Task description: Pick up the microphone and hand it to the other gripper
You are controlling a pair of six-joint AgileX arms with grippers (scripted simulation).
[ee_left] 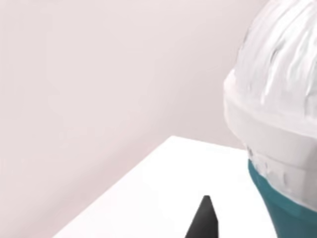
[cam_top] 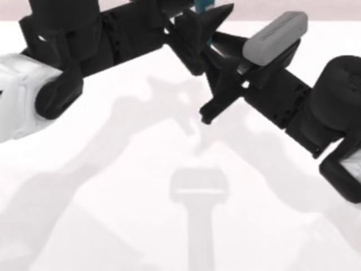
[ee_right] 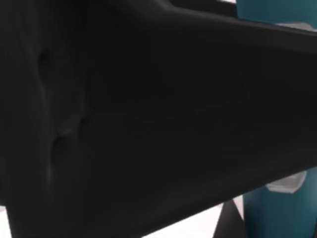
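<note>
Right, both arms are up at the far edge of the table, meeting just right of centre. The microphone is lifted off the surface there, and only a sliver of its teal handle peeks out at the top of the overhead view, tucked among the black fingers. From the left wrist camera its mesh head looms huge and close above the teal handle, so I judge the left claw is gripping the handle, long axis roughly upright, though the fingers' contact is hidden. The right claw comes in from the right, one finger jutting toward the near side; whether it has closed I cannot tell. Its own camera is mostly blocked by black, teal at the edge. The handle sits just beyond that right claw, to the far side.
</note>
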